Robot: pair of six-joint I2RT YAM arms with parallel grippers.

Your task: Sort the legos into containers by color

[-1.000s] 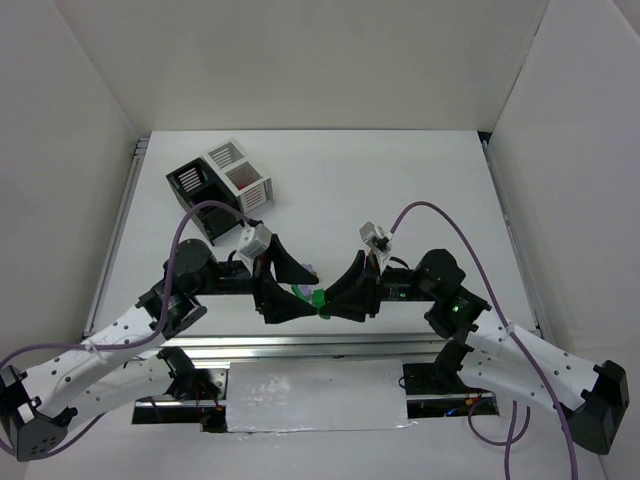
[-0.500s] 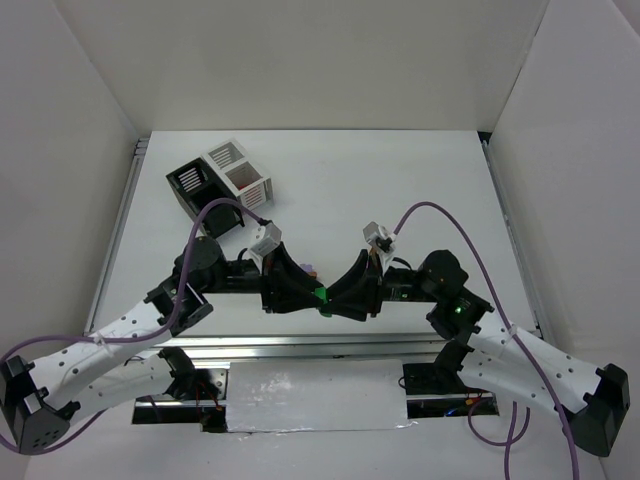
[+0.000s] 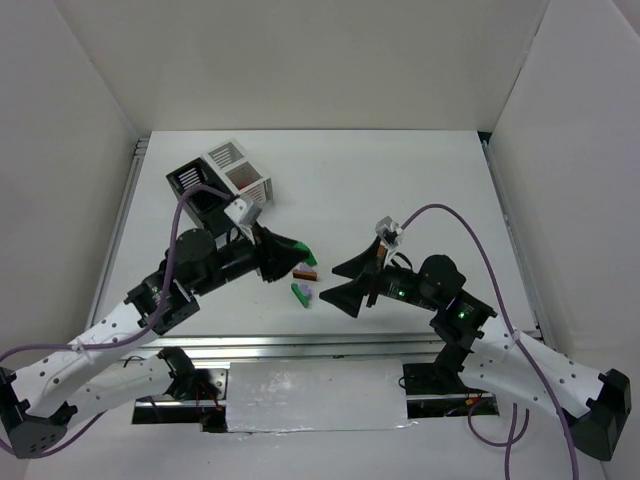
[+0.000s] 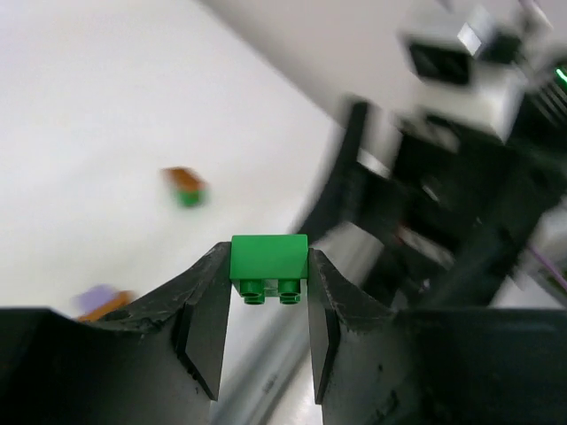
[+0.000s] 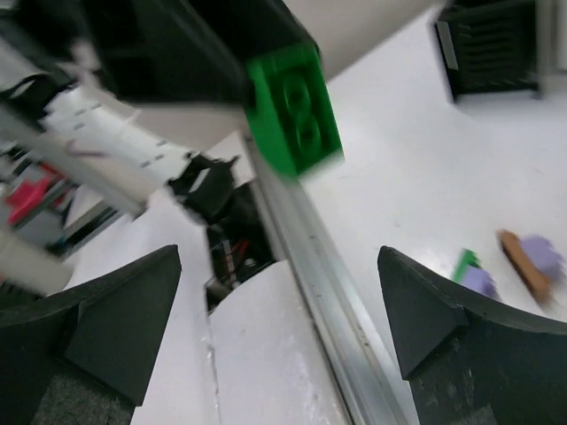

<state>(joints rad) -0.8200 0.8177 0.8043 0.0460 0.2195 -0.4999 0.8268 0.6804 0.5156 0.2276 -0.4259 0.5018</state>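
Observation:
A green lego [image 4: 268, 261] is pinched between my left gripper's [image 4: 268, 270] fingertips, studs toward the camera. In the top view that gripper [image 3: 306, 255] holds the brick [image 3: 313, 256] above the table, left of centre. My right gripper [image 3: 343, 281] stands wide open with nothing in it, just right of the loose legos; its wrist view shows the green brick [image 5: 294, 111] in front of it, between spread fingers [image 5: 124, 310]. A brown lego [image 3: 307, 272], a green one [image 3: 298, 291] and two pale purple ones [image 3: 308, 294] lie on the table. The black container [image 3: 195, 183] and the white container [image 3: 240, 172] stand joined at the back left.
The metal rail [image 3: 320, 345] of the table's near edge runs just in front of both grippers. White walls enclose the table on three sides. The right gripper's open fingers sit close in front of the left gripper.
The green lego passed from the right gripper to the left one. The right jaws opened and drew back to the right; the left gripper closed on the brick and carried it back and left.

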